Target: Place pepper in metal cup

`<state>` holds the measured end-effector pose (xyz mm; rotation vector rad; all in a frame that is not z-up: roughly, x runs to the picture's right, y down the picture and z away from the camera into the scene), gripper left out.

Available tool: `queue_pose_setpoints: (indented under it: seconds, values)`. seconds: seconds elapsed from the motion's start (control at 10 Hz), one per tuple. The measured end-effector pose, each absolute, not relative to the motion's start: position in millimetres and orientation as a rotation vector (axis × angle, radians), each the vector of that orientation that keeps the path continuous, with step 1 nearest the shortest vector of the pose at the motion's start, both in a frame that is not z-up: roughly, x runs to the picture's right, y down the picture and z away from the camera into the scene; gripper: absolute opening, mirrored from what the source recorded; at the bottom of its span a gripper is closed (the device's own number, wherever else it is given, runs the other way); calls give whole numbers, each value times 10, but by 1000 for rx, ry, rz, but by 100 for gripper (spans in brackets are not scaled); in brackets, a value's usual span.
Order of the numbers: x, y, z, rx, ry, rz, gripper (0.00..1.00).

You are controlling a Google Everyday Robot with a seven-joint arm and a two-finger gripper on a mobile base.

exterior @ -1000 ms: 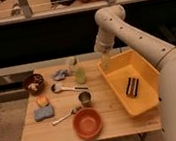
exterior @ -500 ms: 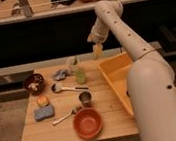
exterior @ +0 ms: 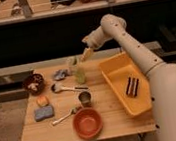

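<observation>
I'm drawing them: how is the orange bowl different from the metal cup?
The orange bowl is wide, low and bright orange; the metal cup is narrow, smaller, dark grey and shiny. The orange bowl sits near the table's front edge, the metal cup just behind it. Both stand upright. The tool hovers above the table's back edge, touching neither.

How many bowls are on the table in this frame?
2. An orange bowl sits near the front edge of the table; a dark brown bowl sits at its far left. The end effector hangs above the back edge; no bowl seems hidden.
</observation>
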<state>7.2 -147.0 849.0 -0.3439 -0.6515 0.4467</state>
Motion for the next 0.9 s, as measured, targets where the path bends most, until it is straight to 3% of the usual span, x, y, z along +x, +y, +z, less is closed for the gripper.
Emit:
queue_pose_setpoints:
  seconds: [0.6,0.9]
  values:
    - [0,-1485,8515,-343,-679,489,80]
    - [3,-1366,8750,-492,-761,441,80]
